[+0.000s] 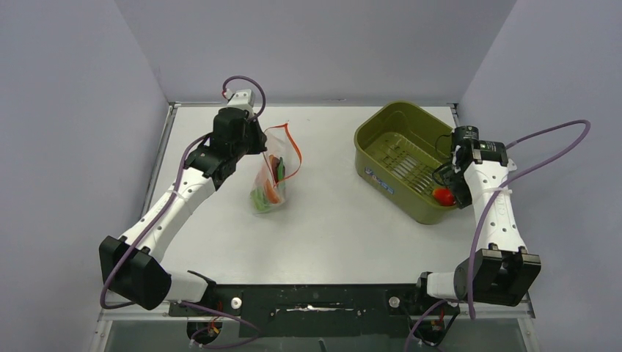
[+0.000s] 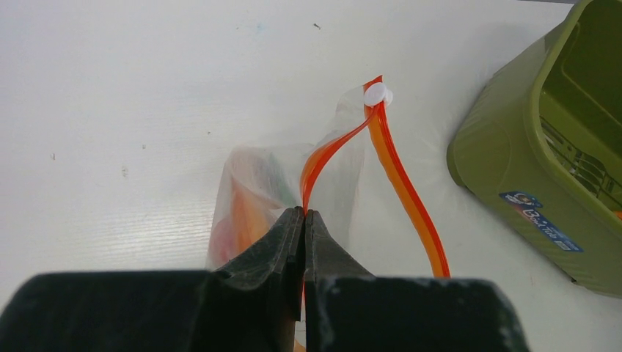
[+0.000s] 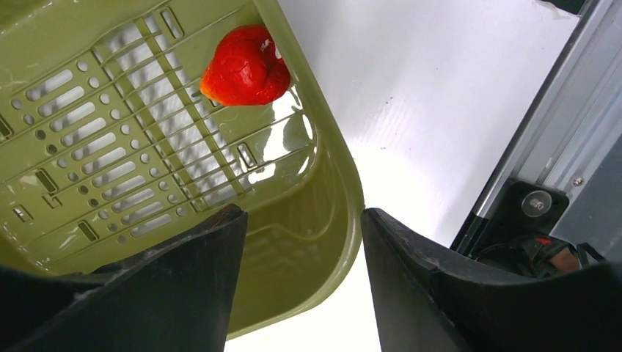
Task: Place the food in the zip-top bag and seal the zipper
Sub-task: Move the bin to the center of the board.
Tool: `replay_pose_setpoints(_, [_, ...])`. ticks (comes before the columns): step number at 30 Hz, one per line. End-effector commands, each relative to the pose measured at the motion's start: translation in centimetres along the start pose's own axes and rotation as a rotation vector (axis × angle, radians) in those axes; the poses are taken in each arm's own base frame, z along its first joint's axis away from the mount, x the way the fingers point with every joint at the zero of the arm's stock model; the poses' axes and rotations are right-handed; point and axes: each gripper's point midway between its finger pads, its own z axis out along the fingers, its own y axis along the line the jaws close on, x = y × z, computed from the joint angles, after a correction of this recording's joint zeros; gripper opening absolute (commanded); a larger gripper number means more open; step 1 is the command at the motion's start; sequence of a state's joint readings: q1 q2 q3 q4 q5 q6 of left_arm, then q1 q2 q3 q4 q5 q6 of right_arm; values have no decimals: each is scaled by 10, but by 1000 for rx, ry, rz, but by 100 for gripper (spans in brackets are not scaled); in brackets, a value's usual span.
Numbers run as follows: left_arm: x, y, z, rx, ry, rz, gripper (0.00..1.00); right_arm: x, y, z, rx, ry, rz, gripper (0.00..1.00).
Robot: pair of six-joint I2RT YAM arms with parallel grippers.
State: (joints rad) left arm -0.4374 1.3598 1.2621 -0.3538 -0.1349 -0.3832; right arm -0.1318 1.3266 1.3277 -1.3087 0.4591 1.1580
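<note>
Left end effector [image 2: 304,214] clenched on zipper [image 2: 400,183] of zip-top bag [image 2: 246,183]; right end effector [image 3: 302,214] spread astride corner of olive-green tub [image 3: 293,282] containing red toy fruit [image 3: 246,66].

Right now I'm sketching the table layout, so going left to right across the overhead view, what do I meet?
clear bag → green tub → red toy fruit, lying at the tub's right end

white table [image 1: 330,235] enclosed by 3 plain pale grey walls [image 1: 315,44].
</note>
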Motion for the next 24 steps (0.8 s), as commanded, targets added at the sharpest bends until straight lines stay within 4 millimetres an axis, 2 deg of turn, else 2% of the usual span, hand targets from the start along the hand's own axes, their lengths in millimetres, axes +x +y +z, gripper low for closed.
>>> replay_pose_setpoints(1, [-42, -7, -10, 23, -138, 8, 0, -3, -12, -9, 49, 16, 79, 60])
replay_pose_setpoints(5, [-36, -7, -10, 29, -119, 9, 0, 7, -16, -5, 59, 49, 88, 61])
replay_pose_setpoints(9, [-39, -8, -10, 25, -116, 13, 0, 21, -17, 7, 53, 78, 76, 64])
replay_pose_setpoints(15, [-35, -9, -8, 33, -103, -3, 0, 19, -5, 19, 21, 74, 73, 63])
replay_pose_setpoints(18, [-36, -9, -6, 31, -104, -11, 0, 13, 6, 24, -37, 52, 26, 56])
replay_pose_setpoints(21, [-37, -10, -5, 38, -102, -21, 0, 2, 21, 21, -139, 1, -28, 32])
replay_pose_setpoints(22, [-37, -11, -5, 40, -102, -24, 0, 1, 23, 20, -158, -14, -46, 28])
replay_pose_setpoints(24, [-36, -11, -4, 39, -99, -28, 0, -1, 27, 21, -198, -26, -89, 25])
